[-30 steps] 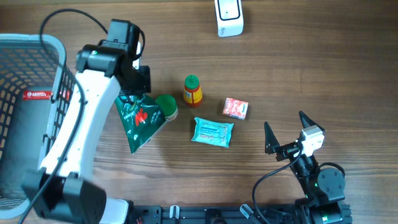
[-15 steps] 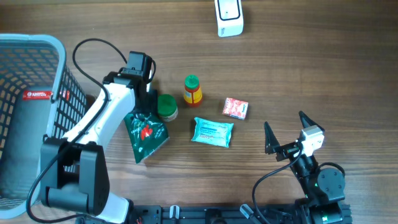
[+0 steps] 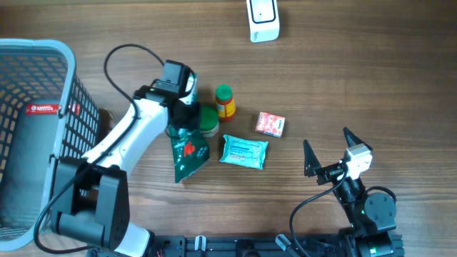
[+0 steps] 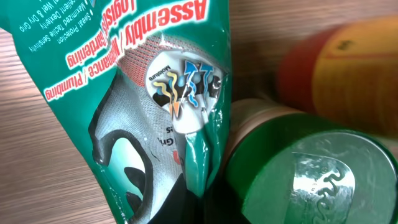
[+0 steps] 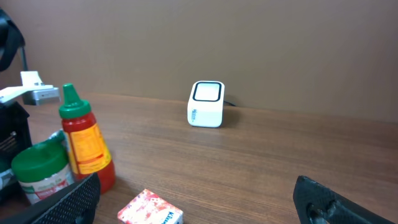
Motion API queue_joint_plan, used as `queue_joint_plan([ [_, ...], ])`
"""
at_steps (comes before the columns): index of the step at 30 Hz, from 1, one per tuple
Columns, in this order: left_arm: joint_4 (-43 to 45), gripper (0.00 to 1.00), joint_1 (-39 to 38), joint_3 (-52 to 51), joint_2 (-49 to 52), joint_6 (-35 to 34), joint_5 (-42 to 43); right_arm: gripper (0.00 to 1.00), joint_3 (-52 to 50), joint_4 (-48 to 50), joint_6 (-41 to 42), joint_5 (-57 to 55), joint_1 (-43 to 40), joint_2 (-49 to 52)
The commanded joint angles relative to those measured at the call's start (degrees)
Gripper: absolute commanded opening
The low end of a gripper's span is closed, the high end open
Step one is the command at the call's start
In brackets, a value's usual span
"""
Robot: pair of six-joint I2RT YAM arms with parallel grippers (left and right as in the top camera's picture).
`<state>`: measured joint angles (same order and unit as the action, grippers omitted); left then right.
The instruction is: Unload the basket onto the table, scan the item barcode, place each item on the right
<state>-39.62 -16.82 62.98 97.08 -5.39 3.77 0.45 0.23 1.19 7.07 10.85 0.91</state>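
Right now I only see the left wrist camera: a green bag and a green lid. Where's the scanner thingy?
Observer: The white scanner sits at the far edge of the table, beyond the red sauce bottle.
Operator: What's my other arm doing?
Observer: The right gripper is open and empty, near the front edge.
Operator: Anything else out there?
Observer: A teal wipes packet and a small red-and-white box lie right of the green bag.
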Motion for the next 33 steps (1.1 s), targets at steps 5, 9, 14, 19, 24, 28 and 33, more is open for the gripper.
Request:
queue_joint_plan([
  [5,-1.1,0.92,-2.6,-0.2,-2.3,-2.8,-6.7,1.00,-0.1,0.2,-0.1,0.4,0.2,-0.1],
  [9,-2.7,1.00,-2.6,2.7,-8.9,-2.8,-6.7,1.00,-0.1,0.2,-0.1,0.4,0.2,-0.1],
  [14,-1.9,1.00,-1.7,9.8,-19.9,-2.8,-6.8,1.00,-0.1,0.2,-0.1,0.4,0.2,-0.1],
  [19,-1.0,1.00,4.2,18.0,-28.1,-8.2,-13.4,1.00,-0.1,0.2,-0.1,0.4,0.2,-0.1],
  [24,-0.9,1.00,16.6,21.7,-31.0,-19.3,-22.1,1.00,-0.1,0.2,-0.1,0.4,0.2,-0.1],
  [28,-3.3,1.00,28.7,21.7,-30.9,-29.5,-22.0,1.00,-0.1,0.2,-0.1,0.4,0.2,-0.1],
  [33,-7.8,1.00,41.9,21.7,-29.0,-38.1,-22.1,1.00,-0.1,0.2,-0.1,0.4,0.2,-0.1],
])
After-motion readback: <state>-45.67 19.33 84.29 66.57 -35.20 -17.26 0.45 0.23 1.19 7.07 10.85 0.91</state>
